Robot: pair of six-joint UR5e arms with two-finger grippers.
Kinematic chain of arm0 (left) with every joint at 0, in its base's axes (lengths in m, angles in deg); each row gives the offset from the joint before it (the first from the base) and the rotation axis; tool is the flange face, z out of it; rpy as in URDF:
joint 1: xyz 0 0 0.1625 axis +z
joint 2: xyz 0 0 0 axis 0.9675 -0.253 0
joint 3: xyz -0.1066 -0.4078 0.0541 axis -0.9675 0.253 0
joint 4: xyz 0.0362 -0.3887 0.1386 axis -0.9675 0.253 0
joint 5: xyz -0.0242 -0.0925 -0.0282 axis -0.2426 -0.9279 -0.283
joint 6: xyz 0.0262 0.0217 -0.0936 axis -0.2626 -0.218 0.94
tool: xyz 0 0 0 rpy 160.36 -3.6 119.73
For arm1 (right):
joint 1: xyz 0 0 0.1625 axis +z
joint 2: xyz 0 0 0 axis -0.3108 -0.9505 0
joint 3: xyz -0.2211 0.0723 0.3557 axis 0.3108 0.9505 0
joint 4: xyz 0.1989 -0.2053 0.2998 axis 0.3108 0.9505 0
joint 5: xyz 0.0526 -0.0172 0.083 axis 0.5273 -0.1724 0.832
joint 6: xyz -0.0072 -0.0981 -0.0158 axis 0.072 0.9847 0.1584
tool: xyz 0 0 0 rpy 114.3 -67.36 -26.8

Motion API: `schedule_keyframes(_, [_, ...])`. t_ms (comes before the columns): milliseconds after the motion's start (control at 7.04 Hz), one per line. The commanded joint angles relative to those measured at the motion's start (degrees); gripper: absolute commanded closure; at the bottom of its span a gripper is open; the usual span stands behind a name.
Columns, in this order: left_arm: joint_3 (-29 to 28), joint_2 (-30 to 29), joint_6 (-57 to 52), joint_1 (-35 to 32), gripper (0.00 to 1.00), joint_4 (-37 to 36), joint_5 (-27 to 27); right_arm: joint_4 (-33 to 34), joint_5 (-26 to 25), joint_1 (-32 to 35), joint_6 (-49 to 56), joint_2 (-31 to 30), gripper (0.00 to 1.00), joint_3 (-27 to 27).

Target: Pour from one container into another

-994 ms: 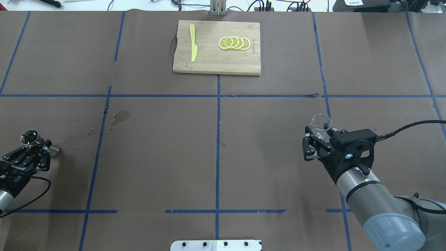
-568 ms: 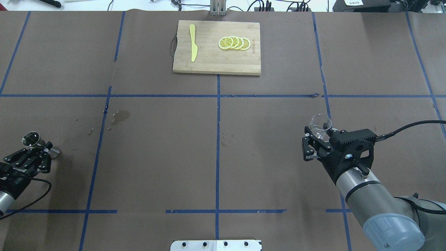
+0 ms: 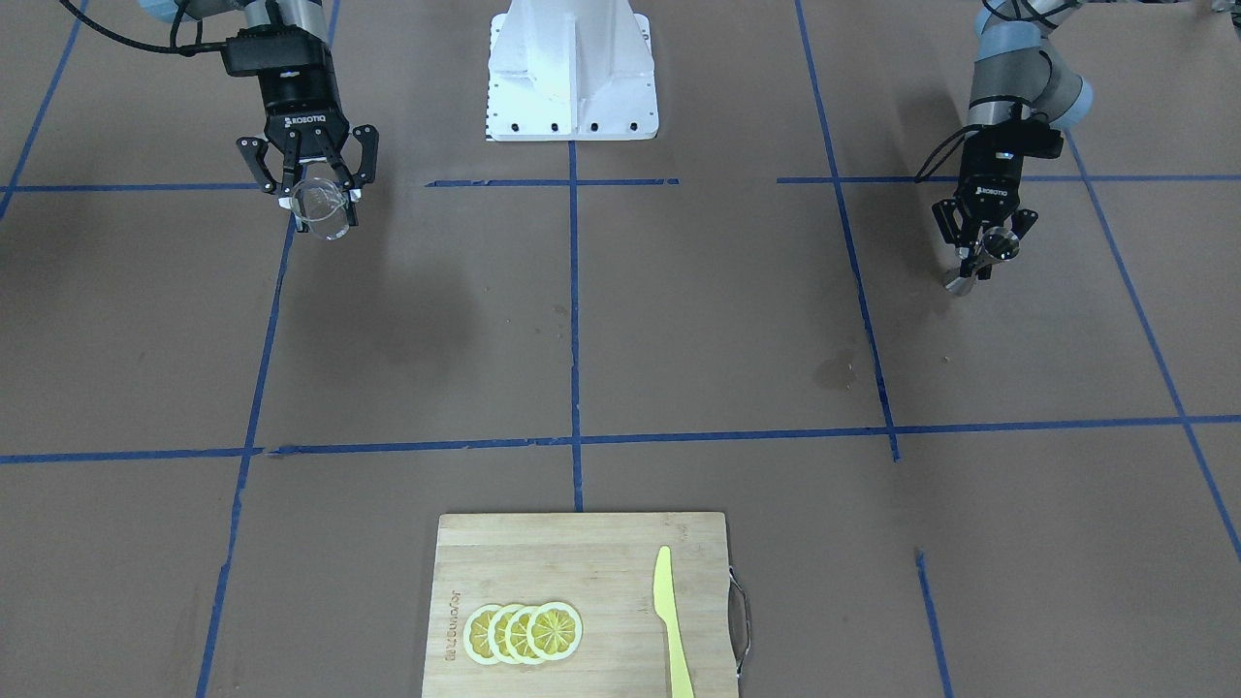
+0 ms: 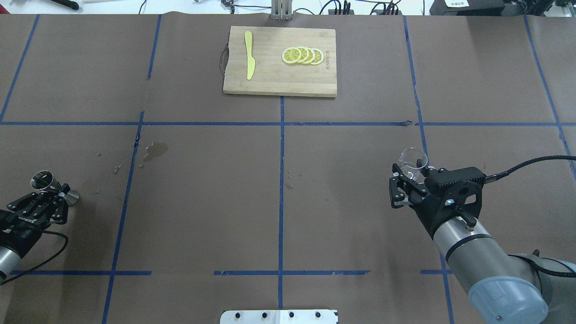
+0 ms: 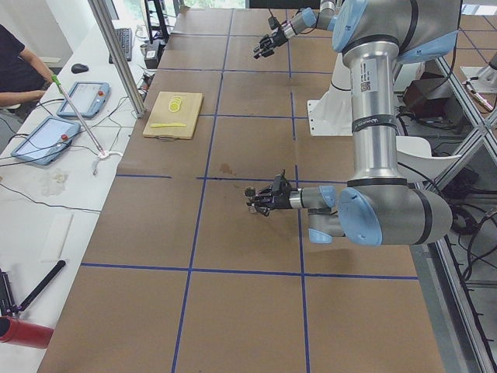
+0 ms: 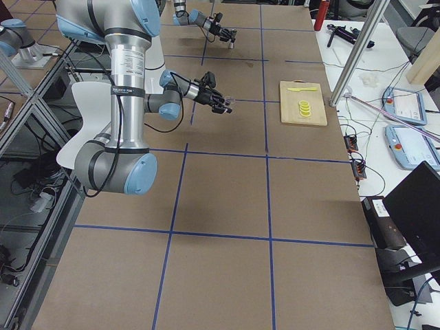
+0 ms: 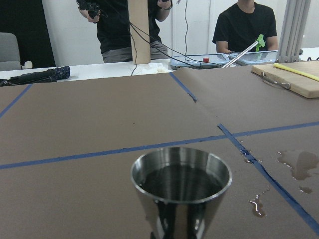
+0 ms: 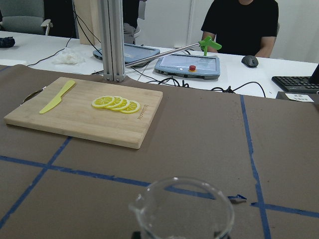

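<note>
A small steel jigger (image 4: pixel 42 179) stands upright in my left gripper (image 4: pixel 58 190), which is shut on its narrow waist at the table's left edge. Its base (image 3: pixel 960 283) is at or just above the brown paper. In the left wrist view the jigger's (image 7: pixel 182 189) open cup fills the lower middle, dark inside. A clear glass tumbler (image 4: pixel 414 157) with a small spout sits in my right gripper (image 4: pixel 411 171), shut on it and held above the right side of the table. The glass (image 3: pixel 325 208) is about upright, and it (image 8: pixel 184 209) looks empty.
A wooden cutting board (image 4: pixel 270 76) lies at the far middle, with lemon slices (image 4: pixel 302 56) and a yellow knife (image 4: pixel 249 55) on it. Wet spots (image 4: pixel 155 150) stain the paper right of the jigger. People sit at a bench with tablets (image 8: pixel 187 63) beyond the far edge.
My left gripper has sunk toward the table with the jigger and drawn back a little. The right gripper and the glass have barely moved.
</note>
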Motion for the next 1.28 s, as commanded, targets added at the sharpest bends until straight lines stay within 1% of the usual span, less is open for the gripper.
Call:
schedule_keyframes(0, [0.0, 0.0, 0.0, 0.0, 0.71, 0.1, 0.0, 0.0, -0.1, -0.2, 0.0, 0.1, 1.00, 0.0])
schedule_keyframes(142, [0.0, 0.0, 0.0, 0.0, 0.20, 0.1, 0.0, 0.0, -0.1, -0.3, 0.0, 0.1, 1.00, -0.1])
schedule_keyframes(994, [0.3, 0.0, 0.0, 0.0, 0.19, 0.2, 0.0, -0.1, -0.1, -0.4, -0.1, 0.2, 1.00, -0.4])
schedule_keyframes(1136, [0.4, 0.2, -0.1, -0.1, 0.13, 0.3, -0.8, -0.1, -0.2, -0.5, -0.1, 0.2, 1.00, -0.4])
